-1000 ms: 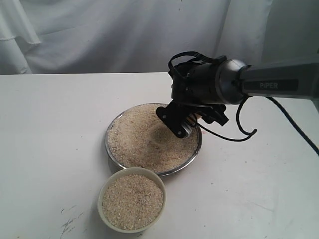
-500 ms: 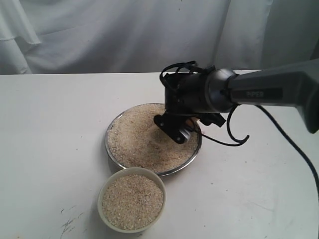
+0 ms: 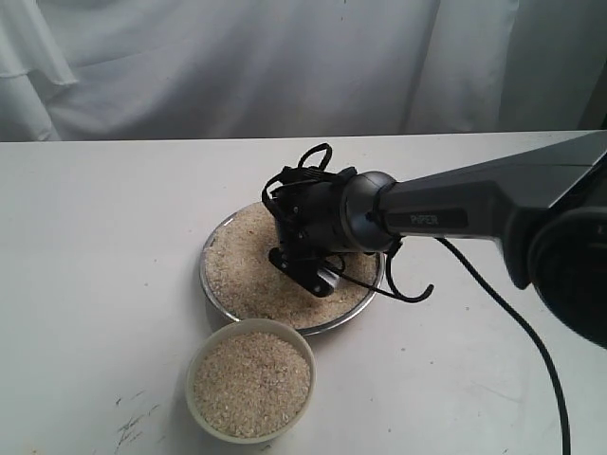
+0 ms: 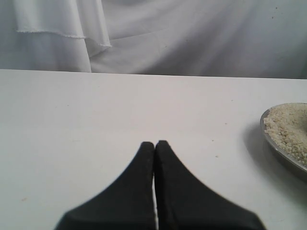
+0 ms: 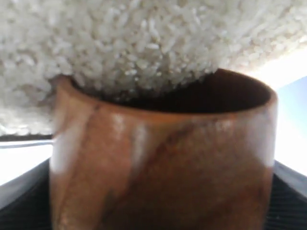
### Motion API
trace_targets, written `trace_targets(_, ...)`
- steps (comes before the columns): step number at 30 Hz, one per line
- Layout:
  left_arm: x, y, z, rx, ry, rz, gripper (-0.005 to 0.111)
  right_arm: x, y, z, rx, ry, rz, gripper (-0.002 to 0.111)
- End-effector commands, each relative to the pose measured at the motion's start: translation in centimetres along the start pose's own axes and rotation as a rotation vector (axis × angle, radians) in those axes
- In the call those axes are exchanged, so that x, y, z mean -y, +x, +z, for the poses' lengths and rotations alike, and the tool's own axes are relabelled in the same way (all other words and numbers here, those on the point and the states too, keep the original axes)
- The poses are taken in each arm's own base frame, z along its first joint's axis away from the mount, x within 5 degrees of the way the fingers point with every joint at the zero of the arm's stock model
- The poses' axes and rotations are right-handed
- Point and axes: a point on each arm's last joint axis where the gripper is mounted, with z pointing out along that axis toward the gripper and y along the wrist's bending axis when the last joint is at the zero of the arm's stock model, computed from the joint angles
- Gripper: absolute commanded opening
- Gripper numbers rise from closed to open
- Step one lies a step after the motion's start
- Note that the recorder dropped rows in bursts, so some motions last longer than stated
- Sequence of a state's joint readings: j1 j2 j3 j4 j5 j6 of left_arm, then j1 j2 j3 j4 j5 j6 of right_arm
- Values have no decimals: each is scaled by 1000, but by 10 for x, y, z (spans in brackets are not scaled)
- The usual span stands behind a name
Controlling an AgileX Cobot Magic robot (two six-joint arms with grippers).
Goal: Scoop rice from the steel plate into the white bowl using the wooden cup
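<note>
Right fingers (image 5: 21,211) tight around wooden cup (image 5: 163,163), mouth in rice (image 5: 134,43); left fingers (image 4: 129,191) together.

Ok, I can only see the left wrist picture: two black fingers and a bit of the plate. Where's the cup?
Observer: The right gripper holds the cup, tipped mouth-first into the rice on the plate.
Operator: Is rice getting in?
Observer: In the right wrist view grains crowd its mouth, and part of the dark inside shows.
Operator: And the bowl?
Observer: The bowl sits right next to the plate, on the exterior camera's side, full of rice.
</note>
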State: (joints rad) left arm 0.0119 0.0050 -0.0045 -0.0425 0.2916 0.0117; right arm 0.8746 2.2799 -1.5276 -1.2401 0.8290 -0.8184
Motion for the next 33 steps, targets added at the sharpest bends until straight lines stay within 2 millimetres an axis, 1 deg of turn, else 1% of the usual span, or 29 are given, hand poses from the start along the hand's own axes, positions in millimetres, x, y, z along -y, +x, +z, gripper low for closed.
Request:
trace_targets(1, 0, 1, 0, 7, 2, -4, 0, 2, -10, -3, 58, 5, 44, 0)
trace_targets(14, 0, 1, 0, 7, 2, -4, 0, 2, -19, -4, 164, -6, 121, 0)
trace_targets(26, 0, 1, 0, 7, 2, -4, 0, 1, -30, -6, 285, -49, 265, 0)
trace_targets(28, 0, 1, 0, 7, 2, -4, 0, 1, -30, -6, 299, -48, 282, 0)
trace_targets(33, 0, 1, 0, 7, 2, -4, 0, -4, -23, 5, 365, -85, 417, 0)
